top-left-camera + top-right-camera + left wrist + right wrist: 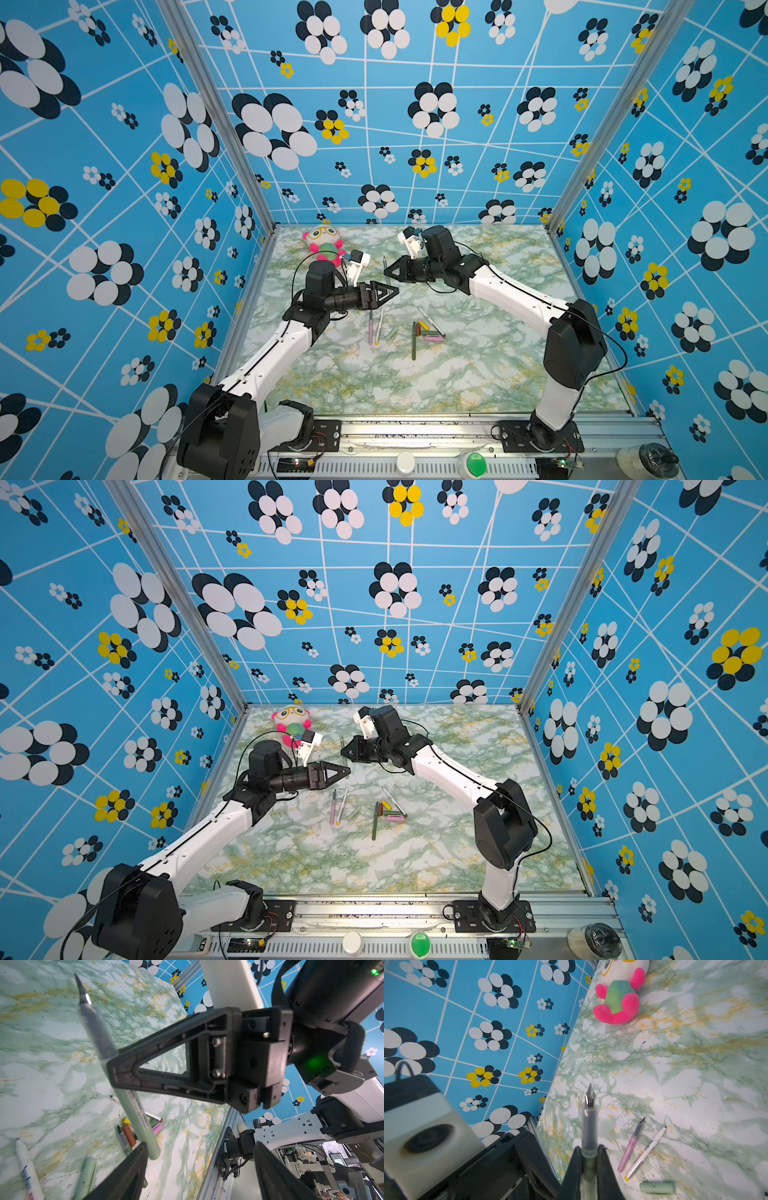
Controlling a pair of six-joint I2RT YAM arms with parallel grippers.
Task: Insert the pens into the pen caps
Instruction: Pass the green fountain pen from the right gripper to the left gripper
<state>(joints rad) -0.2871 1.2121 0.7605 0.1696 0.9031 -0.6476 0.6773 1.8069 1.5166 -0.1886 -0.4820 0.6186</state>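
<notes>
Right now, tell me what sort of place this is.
Probably a robot test booth: two robot arms mounted on an aluminium rail, blue flower-print panels walling in a marble-print tabletop, with loose pens and a plush toy as props.

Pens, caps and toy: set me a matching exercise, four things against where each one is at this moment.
1. pale green pen
2. plush toy
3. pale green cap
4. pink cap

a. grouped with the brown cap
b. far left of the table
c. shut in the right claw
d. lying near the pink pen

Pairs: 1-c, 2-b, 3-d, 4-a
</notes>
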